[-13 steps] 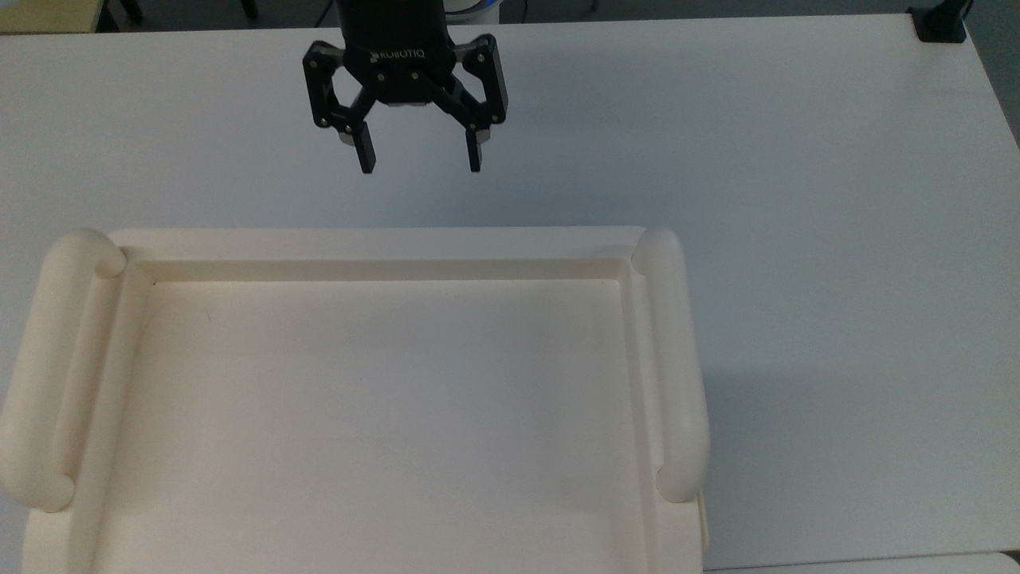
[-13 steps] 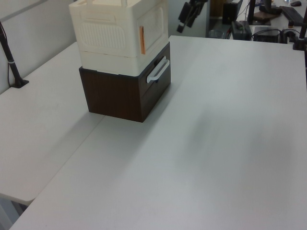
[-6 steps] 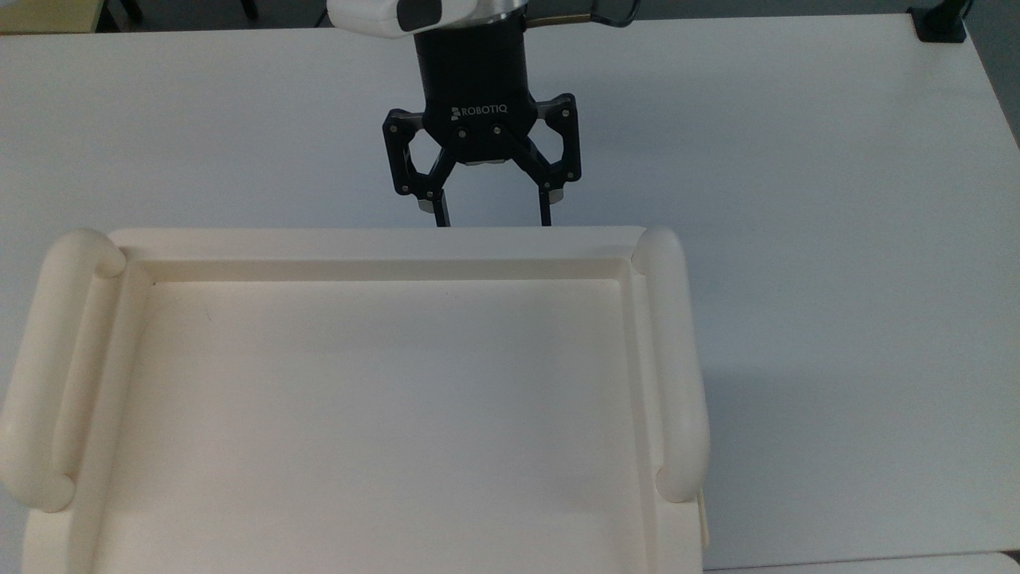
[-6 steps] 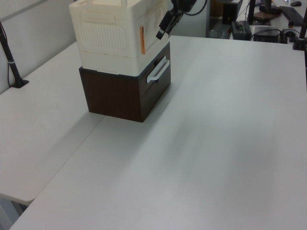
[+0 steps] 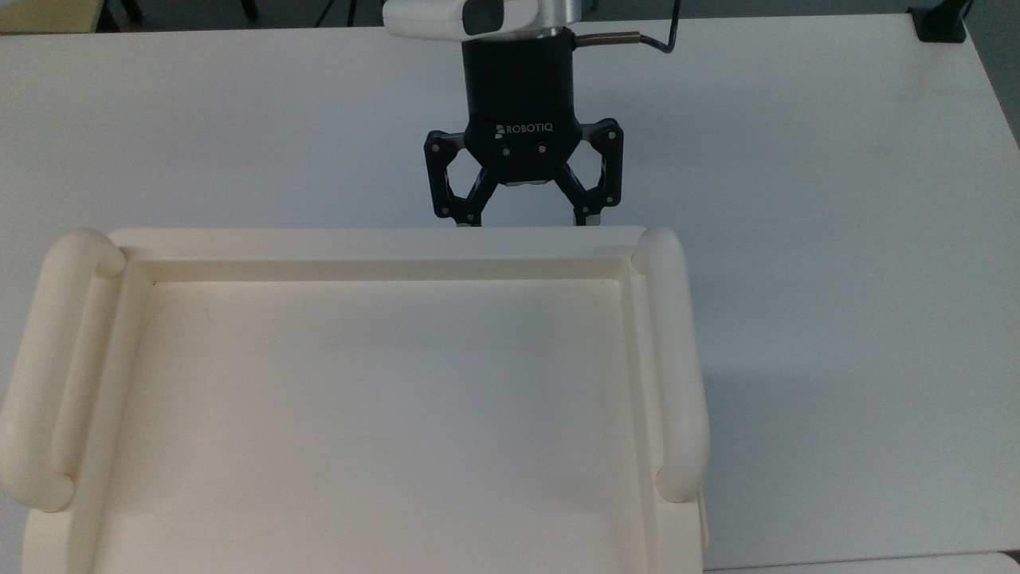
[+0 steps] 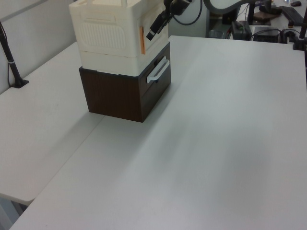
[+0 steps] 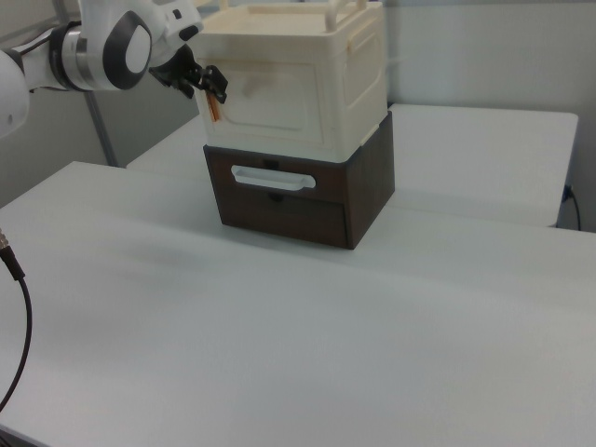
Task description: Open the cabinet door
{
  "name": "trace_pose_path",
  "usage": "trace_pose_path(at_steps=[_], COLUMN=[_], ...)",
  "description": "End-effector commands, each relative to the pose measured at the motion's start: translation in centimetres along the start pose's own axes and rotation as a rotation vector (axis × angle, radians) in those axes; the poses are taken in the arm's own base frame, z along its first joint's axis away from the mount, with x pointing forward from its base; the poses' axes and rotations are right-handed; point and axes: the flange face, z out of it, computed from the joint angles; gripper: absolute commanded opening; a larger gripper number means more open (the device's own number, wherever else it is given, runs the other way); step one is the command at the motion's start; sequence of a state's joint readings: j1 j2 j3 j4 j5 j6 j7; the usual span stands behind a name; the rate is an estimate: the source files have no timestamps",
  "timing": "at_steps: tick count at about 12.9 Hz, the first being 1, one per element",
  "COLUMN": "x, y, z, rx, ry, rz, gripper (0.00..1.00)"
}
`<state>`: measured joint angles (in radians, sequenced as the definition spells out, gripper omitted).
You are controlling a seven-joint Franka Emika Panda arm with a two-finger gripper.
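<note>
Gripper [image 5: 523, 224] w/ jaws spread apart, nothing between them; in the top view the fingertips dip out of sight just behind the edge of the cream top tray [image 5: 382, 239], so the claw is down in front of the cabinet's face. In the right view the gripper [image 7: 212, 88] sits at the right view's left edge of the cabinet door [image 7: 275, 101], right by the orange strip [image 7: 215, 112] on that edge; can't tell if it's touching or just beside. Left view agrees: gripper [image 6: 151, 32] near the strip, door [image 6: 154, 24] facing the open table [image 6: 216, 120]. Door looks flush w/ the cream cabinet body, i.e. not opened yet. Judging progress: approach about done, grab or hook of the door edge + the swing-out all left. Dark drawer unit [image 7: 298, 200] w/ white handle [image 7: 268, 177] underneath, below the claw.
</note>
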<state>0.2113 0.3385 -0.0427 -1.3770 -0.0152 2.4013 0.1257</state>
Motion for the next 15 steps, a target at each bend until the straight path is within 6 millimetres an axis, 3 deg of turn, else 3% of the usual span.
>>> trace_pose_path(at_steps=[1, 3, 6, 12, 14, 15], x=[0.2, 0.0, 0.4, 0.6, 0.9, 1.0], y=[-1.5, -1.7, -1.8, -1.8, -1.7, -1.7], z=[1.9, 3.5, 3.3, 2.9, 1.9, 1.4], rx=[-0.017, -0.049, -0.056, -0.058, -0.057, -0.058], ry=[0.064, 0.095, 0.127, 0.132, 0.142, 0.147], rz=[0.016, -0.004, 0.003, -0.002, -0.004, -0.008], gripper=[0.77, 0.72, 0.62, 0.17, 0.02, 0.0])
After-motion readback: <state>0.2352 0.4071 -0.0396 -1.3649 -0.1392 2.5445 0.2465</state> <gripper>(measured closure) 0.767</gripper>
